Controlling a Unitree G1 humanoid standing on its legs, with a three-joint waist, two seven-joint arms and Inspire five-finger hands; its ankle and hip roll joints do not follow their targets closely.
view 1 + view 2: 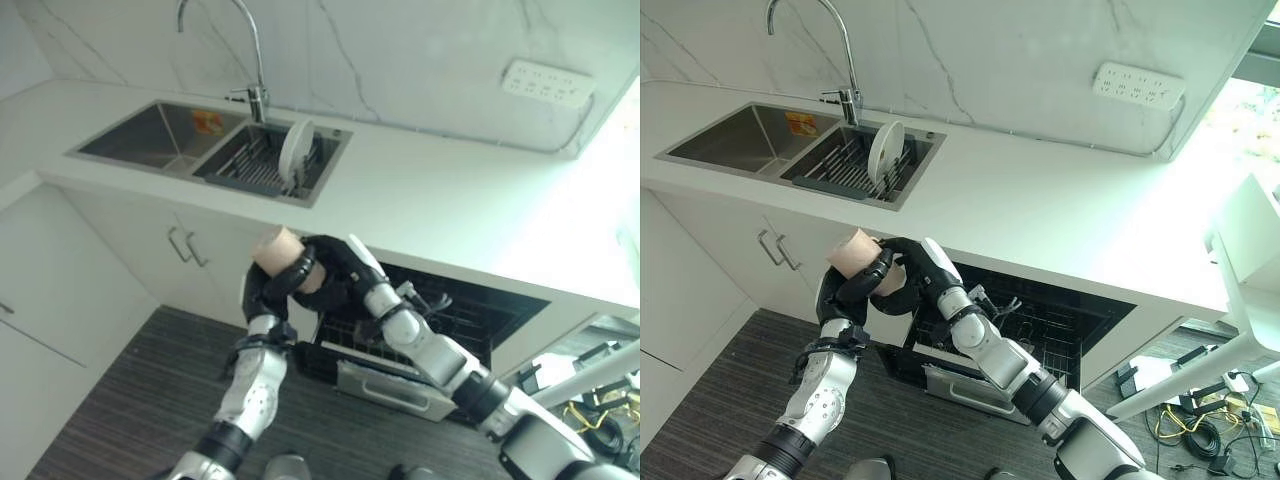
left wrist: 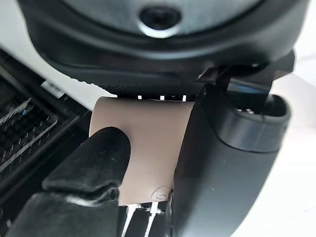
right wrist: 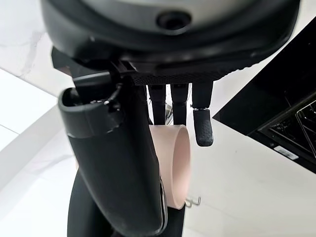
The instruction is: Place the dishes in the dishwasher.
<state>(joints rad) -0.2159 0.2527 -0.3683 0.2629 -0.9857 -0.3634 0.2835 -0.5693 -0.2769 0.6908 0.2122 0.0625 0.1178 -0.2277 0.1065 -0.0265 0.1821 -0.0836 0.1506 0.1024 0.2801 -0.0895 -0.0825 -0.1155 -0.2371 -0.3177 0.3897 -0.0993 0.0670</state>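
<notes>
The cup (image 1: pixel 862 256), a pale pink-beige cylinder, is held in the air in front of the counter (image 1: pixel 1060 215), just left of the open dishwasher (image 1: pixel 1040 325) and above the dark striped floor (image 1: pixel 720 420). It is tilted, with its open end facing down and to the right.

Both hands are on the cup. The left hand (image 1: pixel 845 297) comes up from below; its fingers and thumb are curled round the cup's body, as the left wrist view confirms, where the thumb (image 2: pixel 94 163) presses on the cup wall. The right hand (image 1: pixel 908 262) reaches in from the lower right and is closing round the cup: in the right wrist view its thumb (image 3: pixel 118 163) lies along one side of the cup (image 3: pixel 173 163), but the fingers (image 3: pixel 202 126) do not yet wrap over the far side.

The dishwasher's dark rack (image 1: pixel 1025 318) is pulled partly out under the counter edge.

1 white plate (image 1: pixel 884 150) stands upright on edge in the drying rack (image 1: pixel 840 165) set in the right basin of the 2-basin sink (image 1: pixel 725 140). The tap (image 1: pixel 845 55) rises behind the sink. A white socket strip (image 1: pixel 1138 84) is fixed to the marble wall. White cabinet doors with metal handles (image 1: pixel 780 250) sit below the sink.
</notes>
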